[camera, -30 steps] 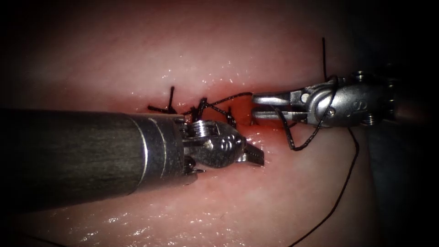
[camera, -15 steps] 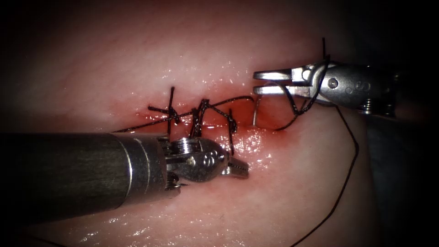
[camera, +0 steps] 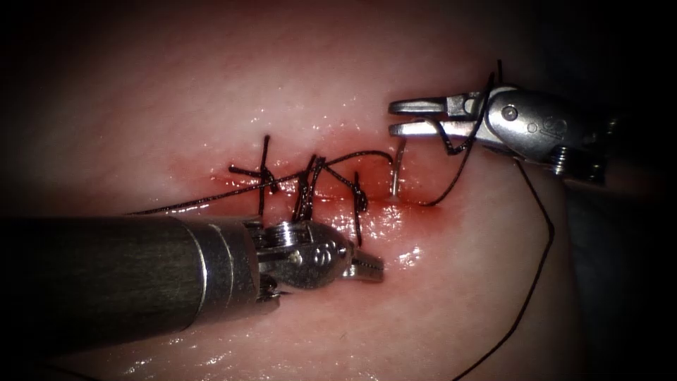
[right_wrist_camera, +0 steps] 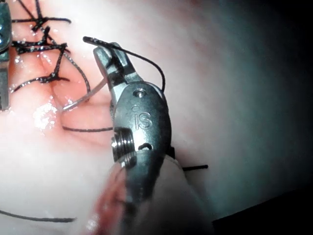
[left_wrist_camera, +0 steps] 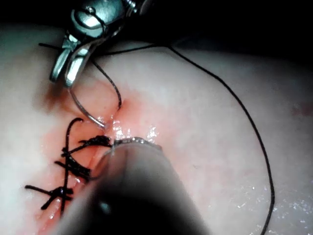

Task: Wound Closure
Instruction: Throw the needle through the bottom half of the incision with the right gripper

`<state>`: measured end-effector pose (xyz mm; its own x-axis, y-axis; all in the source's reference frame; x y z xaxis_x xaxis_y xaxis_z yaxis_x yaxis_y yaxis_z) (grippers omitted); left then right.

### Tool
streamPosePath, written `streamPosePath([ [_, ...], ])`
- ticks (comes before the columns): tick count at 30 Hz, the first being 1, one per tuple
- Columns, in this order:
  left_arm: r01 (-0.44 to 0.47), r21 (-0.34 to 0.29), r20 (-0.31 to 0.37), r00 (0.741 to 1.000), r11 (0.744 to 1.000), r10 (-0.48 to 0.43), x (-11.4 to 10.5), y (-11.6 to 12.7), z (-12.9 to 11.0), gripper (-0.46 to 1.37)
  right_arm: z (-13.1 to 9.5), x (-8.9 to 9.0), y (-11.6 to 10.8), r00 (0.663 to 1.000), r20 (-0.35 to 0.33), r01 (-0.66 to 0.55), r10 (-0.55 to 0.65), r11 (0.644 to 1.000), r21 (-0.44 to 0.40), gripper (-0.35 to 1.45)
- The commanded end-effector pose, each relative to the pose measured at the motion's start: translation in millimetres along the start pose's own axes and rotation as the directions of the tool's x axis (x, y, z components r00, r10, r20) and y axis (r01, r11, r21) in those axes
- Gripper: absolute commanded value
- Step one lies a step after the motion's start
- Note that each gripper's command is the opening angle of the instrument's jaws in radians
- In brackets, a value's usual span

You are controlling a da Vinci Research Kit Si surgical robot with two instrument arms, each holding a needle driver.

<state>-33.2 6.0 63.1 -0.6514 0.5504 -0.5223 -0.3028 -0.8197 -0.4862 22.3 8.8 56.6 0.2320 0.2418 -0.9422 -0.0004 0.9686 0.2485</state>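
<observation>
The tissue (camera: 437,296) has a cut (camera: 416,185) wet with red fluid, and several dark stitches (camera: 310,185) cross its left part. My right tool (camera: 391,117) hovers above the cut's right end, jaws open just above the upper end of the curved needle (camera: 397,169). The needle's lower end is in the tissue at the cut. In the left wrist view the needle (left_wrist_camera: 83,111) curves from the right tool (left_wrist_camera: 61,79) down into the tissue. My left tool (camera: 377,268) lies below the stitches, jaws shut, with nothing seen in them.
Thread (camera: 451,176) rises from the cut and loops around the right tool's jaws. A long strand (camera: 539,271) trails down the tissue's right side. Another strand (camera: 190,203) runs left from the stitches behind the left shaft (camera: 106,275).
My right tool rose from the cut with its jaws open, uncovering more of the needle. My left tool shut its jaws and slid down and left, uncovering the stitches.
</observation>
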Motion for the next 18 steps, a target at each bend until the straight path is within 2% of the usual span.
streamPosePath([
  [1, -0.002, 0.000, 0.000, 1.000, 1.000, 0.002, -0.1, 0.0, -0.1, -0.16, 0.1, 0.0, -0.1, 1.000, -0.001, -0.013, 0.013, 1.000, -0.001, -0.35],
  [18, 0.002, -0.002, -0.001, 1.000, 1.000, -0.002, -0.4, -0.4, -0.3, -0.21, 0.4, 0.1, -0.3, 0.999, 0.002, -0.037, 0.037, 0.999, -0.010, -0.35],
])
